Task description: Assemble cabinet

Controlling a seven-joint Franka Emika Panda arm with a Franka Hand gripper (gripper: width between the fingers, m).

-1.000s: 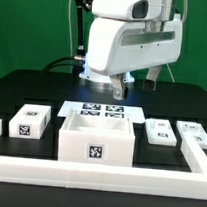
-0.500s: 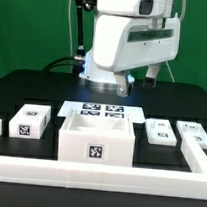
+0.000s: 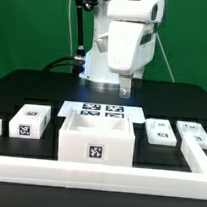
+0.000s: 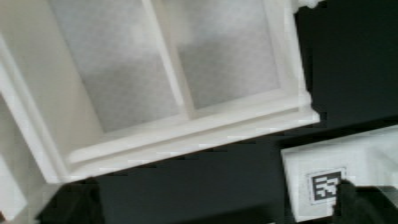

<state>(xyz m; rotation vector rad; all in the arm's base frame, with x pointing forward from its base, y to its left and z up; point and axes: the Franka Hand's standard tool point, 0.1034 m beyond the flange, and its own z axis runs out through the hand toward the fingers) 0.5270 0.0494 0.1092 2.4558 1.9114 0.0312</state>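
Exterior view is showing the black table [image 3: 23,86] carrying everything, with the rail [image 3: 97,174] running along its front, likely fencing parts in. Just behind the rail, the cabinet [image 3: 97,139] is sitting open side up, tag facing the camera, probably so pieces can go in from above. Behind it, the marker board [image 3: 101,111] is lying flat. Small blocks [image 3: 30,121] are waiting on either side of the cabinet. Above the marker board, the gripper [image 3: 125,92] is hanging released, grasping nothing.

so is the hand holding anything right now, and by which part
Nothing is held. The hand hangs open and empty in the air, clear of the cabinet.
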